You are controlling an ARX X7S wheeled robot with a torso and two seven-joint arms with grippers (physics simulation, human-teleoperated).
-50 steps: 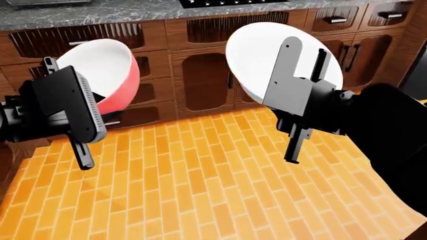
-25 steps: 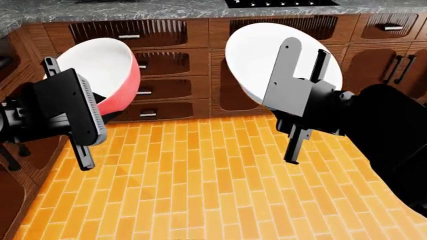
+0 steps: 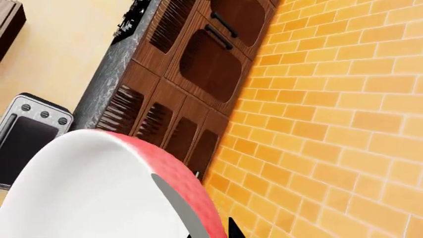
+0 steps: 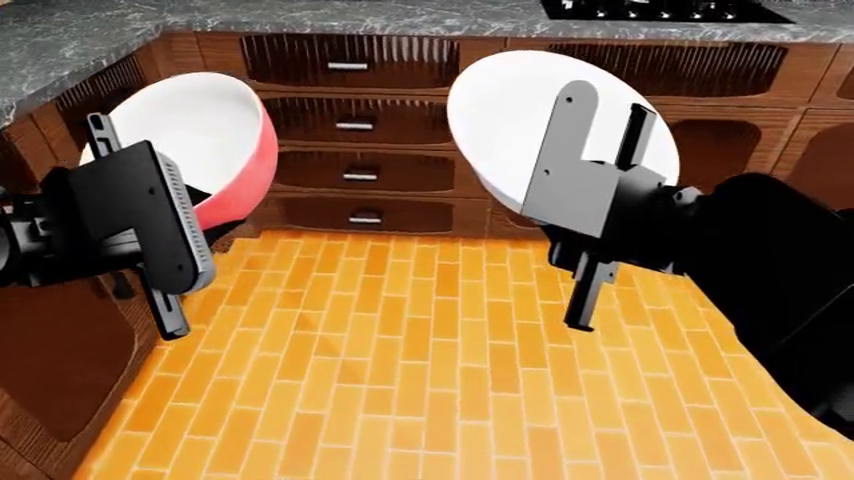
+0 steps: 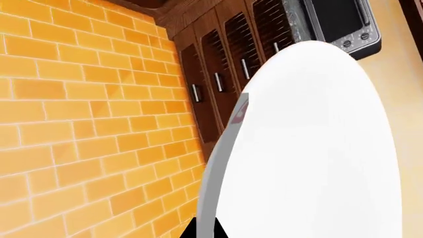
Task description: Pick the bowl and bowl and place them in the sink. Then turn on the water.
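Note:
Both bowls are held up above the floor. The red bowl (image 4: 220, 140), white inside, is tilted at the left of the head view, and my left gripper (image 4: 123, 150) is shut on its rim. In the left wrist view that bowl (image 3: 99, 188) fills the near corner, its rim pinched at my left gripper (image 3: 210, 231). The wider all-white bowl (image 4: 501, 115) stands on edge at the right, with my right gripper (image 4: 607, 115) shut on its rim. In the right wrist view it (image 5: 317, 148) is clamped at my right gripper (image 5: 205, 229). The sink is out of view.
Dark wooden drawers (image 4: 350, 125) and cabinets run under a grey stone counter (image 4: 80, 30) ahead, which turns a corner at the left. A black cooktop (image 4: 654, 8) sits at the back right. An orange brick floor (image 4: 400, 380) lies below. A countertop oven (image 5: 337, 20) shows.
The view has swung left: drawers and cooktop slid to the right, and the counter's left corner came into sight. Both bowls stay held in the same poses.

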